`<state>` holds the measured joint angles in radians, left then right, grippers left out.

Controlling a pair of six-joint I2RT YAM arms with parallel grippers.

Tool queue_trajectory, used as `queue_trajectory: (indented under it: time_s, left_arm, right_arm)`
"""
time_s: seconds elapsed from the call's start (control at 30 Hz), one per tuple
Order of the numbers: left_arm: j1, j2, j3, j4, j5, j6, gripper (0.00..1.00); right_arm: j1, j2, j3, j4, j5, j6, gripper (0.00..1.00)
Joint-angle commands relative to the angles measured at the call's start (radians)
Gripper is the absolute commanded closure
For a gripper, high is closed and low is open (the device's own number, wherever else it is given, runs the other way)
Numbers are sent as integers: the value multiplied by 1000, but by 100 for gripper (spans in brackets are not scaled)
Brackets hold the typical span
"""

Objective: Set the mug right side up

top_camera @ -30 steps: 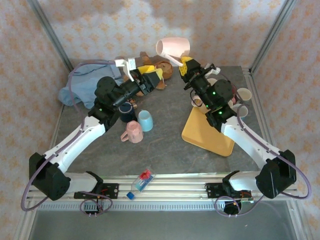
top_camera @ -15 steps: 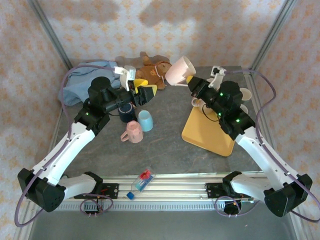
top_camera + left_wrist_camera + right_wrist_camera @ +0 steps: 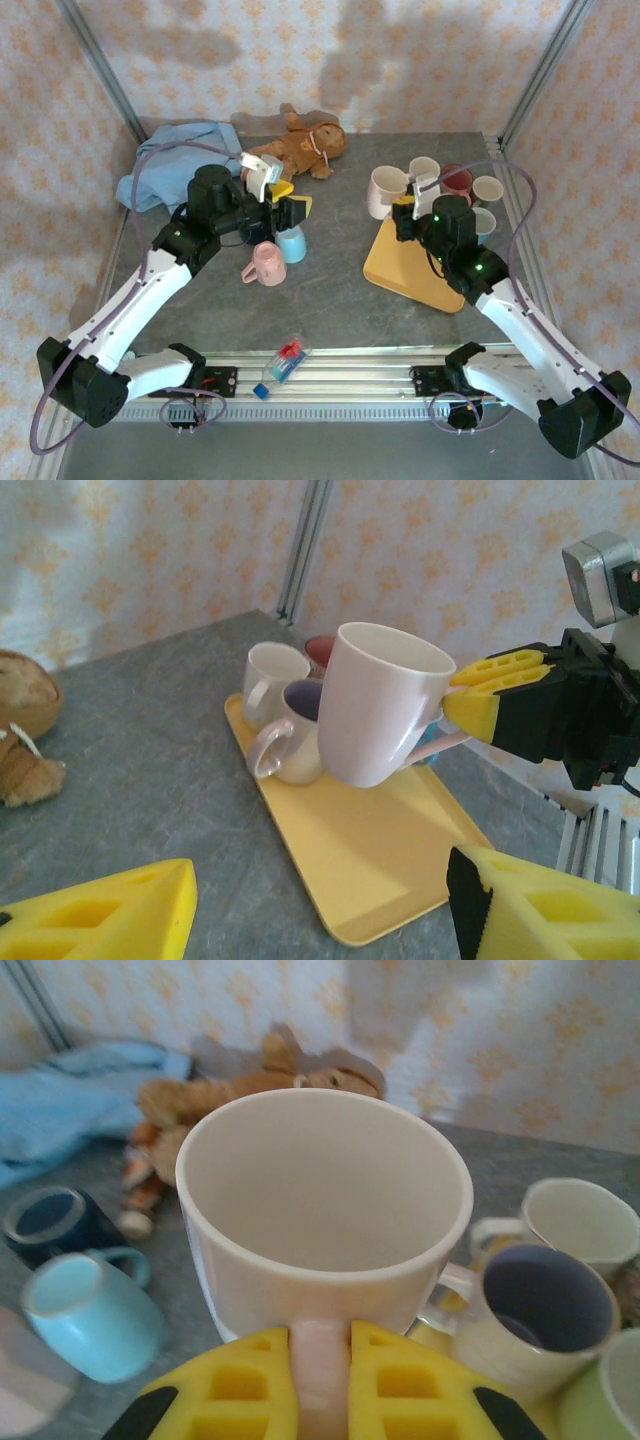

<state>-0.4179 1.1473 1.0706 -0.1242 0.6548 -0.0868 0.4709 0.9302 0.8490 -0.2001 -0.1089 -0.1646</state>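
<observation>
Near the yellow tray [image 3: 420, 275], the right gripper [image 3: 320, 1380] pinches the mouth-up cream mug [image 3: 320, 1210] by its handle [image 3: 320, 1345].

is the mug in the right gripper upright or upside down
Upright, leaning a little: the mug has its open mouth facing up and looks empty inside, with the right gripper shut on it.

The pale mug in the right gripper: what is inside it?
The pale mug looks empty: its inner wall is bare in the right wrist view. The right gripper grips its handle. The near inner side, below the rim, is covered from sight.
</observation>
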Motion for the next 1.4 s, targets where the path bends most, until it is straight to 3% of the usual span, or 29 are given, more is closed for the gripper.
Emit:
queue_trajectory:
  time_s: [0.0, 0.43, 0.57, 0.87, 1.37]
  left_arm:
    - [6, -5, -20, 15, 23, 48, 32]
    - [4, 64, -48, -34, 42, 111, 34]
    - [5, 80, -53, -32, 44, 112, 34]
    - [2, 95, -79, -1, 42, 98, 34]
    - [3, 78, -101, -19, 4, 121, 34]
  right_arm:
    - [-23, -46, -55, 126, 79, -148, 100]
    - [-196, -25, -293, 317, -45, -197, 100]
    - [-252, 6, -333, 375, -153, -210, 100]
    - [-267, 123, -341, 432, -273, -277, 100]
    - [-273, 248, -377, 575, -269, -328, 100]
